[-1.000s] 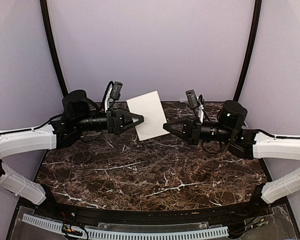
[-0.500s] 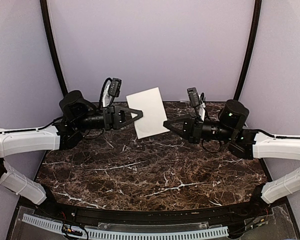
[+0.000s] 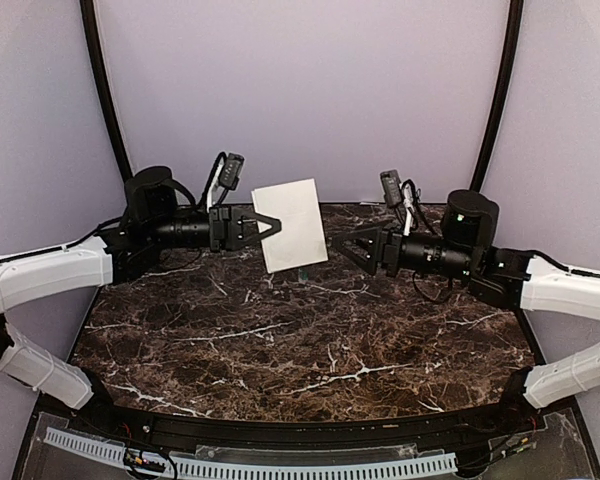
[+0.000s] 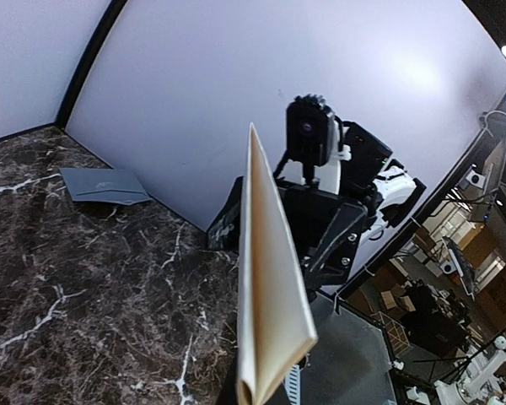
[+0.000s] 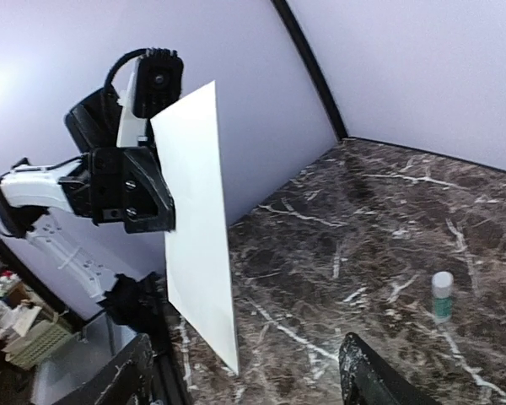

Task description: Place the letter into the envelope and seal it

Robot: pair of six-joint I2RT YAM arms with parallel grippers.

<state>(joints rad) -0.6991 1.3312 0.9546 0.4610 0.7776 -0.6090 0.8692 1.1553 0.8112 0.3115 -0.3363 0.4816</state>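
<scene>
The letter (image 3: pixel 292 222) hangs upright in the air above the back of the surface (image 3: pixel 310 350), pinched by its left edge in the left jaws, which are clamped narrow on it. Seen edge-on from the left wrist, it looks doubled over, though I cannot be sure. The right jaws stand wide with nothing between them. They sit just off the letter's right edge, apart from it, so the left jaws alone carry the sheet.

The envelope (image 4: pixel 105 186) lies flat on the surface against the right side wall, well apart from the left jaws and off to one side of the held sheet. I cannot tell from here whether its flap is open. A small capped bottle (image 5: pixel 441 295) stands upright on the surface below and ahead of the right jaws.

The step in hand appears to be bringing the letter to the envelope. With a grip on one edge only, the sheet will probably sag or swing once tilted, so the move should be slow and the pinch firm. The free edge, the one away from the left jaws, should probably lead into the mouth at a shallow angle. The empty right jaws are best used to pin the envelope and hold its mouth open, passing clear of the bottle.
</scene>
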